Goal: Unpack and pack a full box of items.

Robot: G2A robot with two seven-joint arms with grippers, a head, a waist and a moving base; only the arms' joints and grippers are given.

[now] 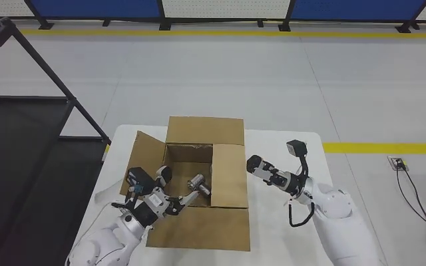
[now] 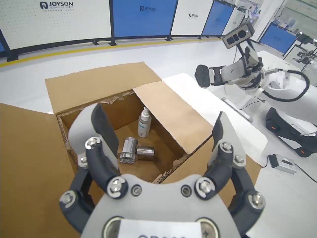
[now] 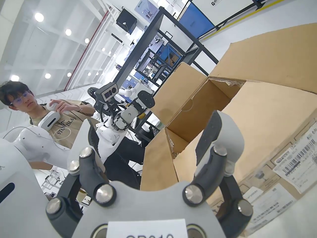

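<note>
An open cardboard box (image 1: 200,130) stands mid-table with its right flap folded in over the opening and the others out. Inside it lie a short metal cylinder part (image 2: 135,151) (image 1: 198,183) and a small upright spray bottle (image 2: 143,125) against the inner wall. My left gripper (image 2: 158,113) (image 1: 174,189) hovers over the box's near left corner, open and holding nothing, pointing roughly sideways. My right gripper (image 3: 151,125) (image 1: 255,164) is outside the box beside its right flap, open and empty, facing the box's side wall (image 3: 260,75).
The white table (image 1: 279,143) has bare room to the right of the box, around the right arm. A black metal frame (image 1: 40,133) stands off the table's left side. A small grey device (image 2: 283,164) lies on the floor.
</note>
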